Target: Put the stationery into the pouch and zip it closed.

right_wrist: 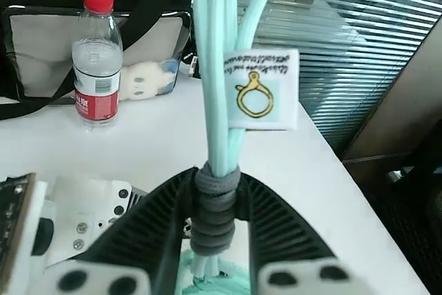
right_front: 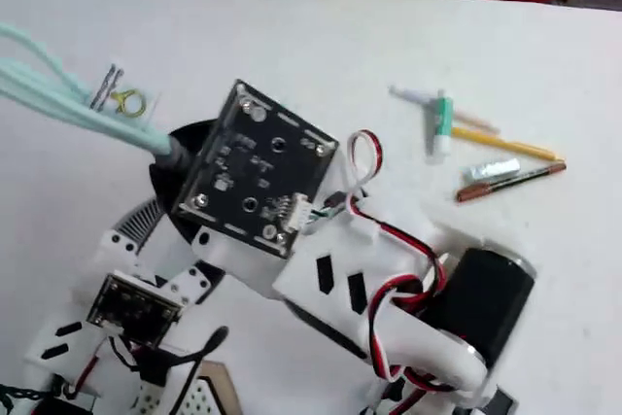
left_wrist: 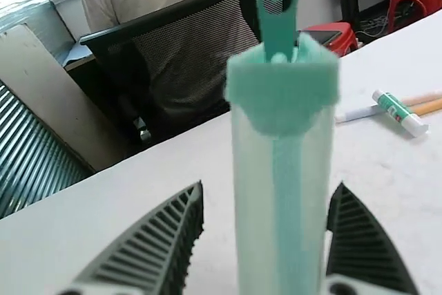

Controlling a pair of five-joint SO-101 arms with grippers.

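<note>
Pouch (left_wrist: pixel 283 170) seen upright between spread jaws of left gripper (left_wrist: pixel 269 188), not clasped. Teal strap (right_wrist: pixel 219 67) clamped by right gripper (right_wrist: pixel 214 176) at grey binding (right_wrist: pixel 214 212). Stationery (right_front: pixel 486 148) clustered on table (right_front: pixel 292 36), close together. Pouch best steadied and mouth opened wide before pens are fetched.

Left jaws spread, right jaws clamped

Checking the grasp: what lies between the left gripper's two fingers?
The teal pouch stands between the left gripper's open fingers, with a gap at one finger, in the left wrist view.
</note>
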